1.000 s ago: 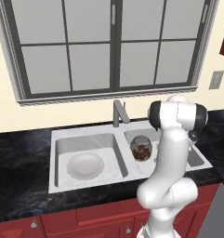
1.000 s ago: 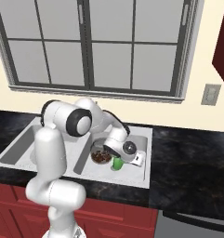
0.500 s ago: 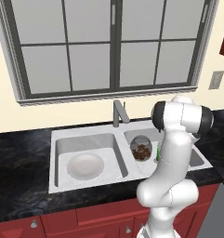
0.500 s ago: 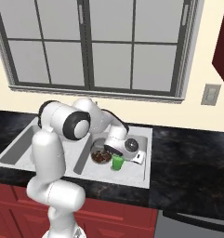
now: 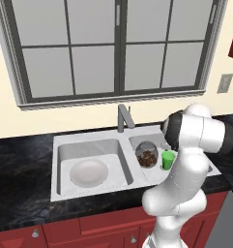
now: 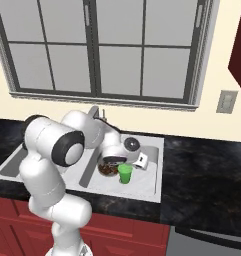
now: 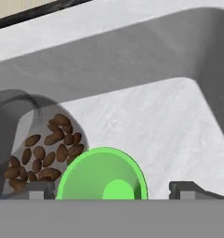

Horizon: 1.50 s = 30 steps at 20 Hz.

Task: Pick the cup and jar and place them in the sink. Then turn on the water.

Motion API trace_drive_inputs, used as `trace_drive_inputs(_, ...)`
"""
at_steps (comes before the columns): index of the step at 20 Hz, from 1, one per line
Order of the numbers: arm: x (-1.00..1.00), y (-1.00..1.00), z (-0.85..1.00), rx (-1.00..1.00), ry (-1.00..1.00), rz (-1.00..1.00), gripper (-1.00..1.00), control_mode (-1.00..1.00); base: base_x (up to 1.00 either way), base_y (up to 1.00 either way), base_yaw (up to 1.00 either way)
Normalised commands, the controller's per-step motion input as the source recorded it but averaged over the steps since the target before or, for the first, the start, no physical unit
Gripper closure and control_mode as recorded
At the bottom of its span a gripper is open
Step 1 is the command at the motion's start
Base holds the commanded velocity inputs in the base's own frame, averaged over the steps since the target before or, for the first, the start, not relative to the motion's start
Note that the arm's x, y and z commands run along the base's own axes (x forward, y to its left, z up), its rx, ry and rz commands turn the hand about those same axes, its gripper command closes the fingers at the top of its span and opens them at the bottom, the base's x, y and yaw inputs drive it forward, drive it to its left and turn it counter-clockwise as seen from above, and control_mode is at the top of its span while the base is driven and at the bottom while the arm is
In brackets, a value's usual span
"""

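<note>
A round white dish (image 5: 89,172) lies in the left basin of the sink (image 5: 57,167), set in the black bench (image 5: 16,160). The grey faucet (image 5: 123,117) stands at the middle back. In the right basin the jar (image 5: 147,154) stands just left of the cup (image 5: 168,160), close beside it. The hand (image 7: 112,189) hangs over the cup, fingers (image 7: 185,189) spread either side. A second ago they were pressed onto the cup; now they have let go.
</note>
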Motion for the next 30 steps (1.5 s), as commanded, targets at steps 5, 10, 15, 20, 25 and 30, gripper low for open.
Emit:
trace_drive_inputs(5,-0.02,0.0,1.0,0.0,0.1,0.0,-1.0,-1.0,0.0,0.0,0.0)
trace_drive_inputs(10,-0.1,0.0,0.99,0.0,0.03,0.0,-1.0,-1.0,0.0,0.0,0.0)
trace_drive_inputs(15,-0.36,0.0,0.8,0.0,0.0,0.0,-1.0,-1.0,0.0,0.0,0.0)
trace_drive_inputs(20,-0.43,0.0,0.67,0.0,-0.01,0.1,-1.0,-1.0,0.0,0.0,0.0)
trace_drive_inputs(25,-0.38,0.0,0.4,0.0,0.0,0.2,-1.0,-1.0,0.0,0.0,0.0)
trace_drive_inputs(30,-0.26,0.0,0.24,-0.01,0.0,0.27,-1.0,-1.0,0.0,0.0,0.0)
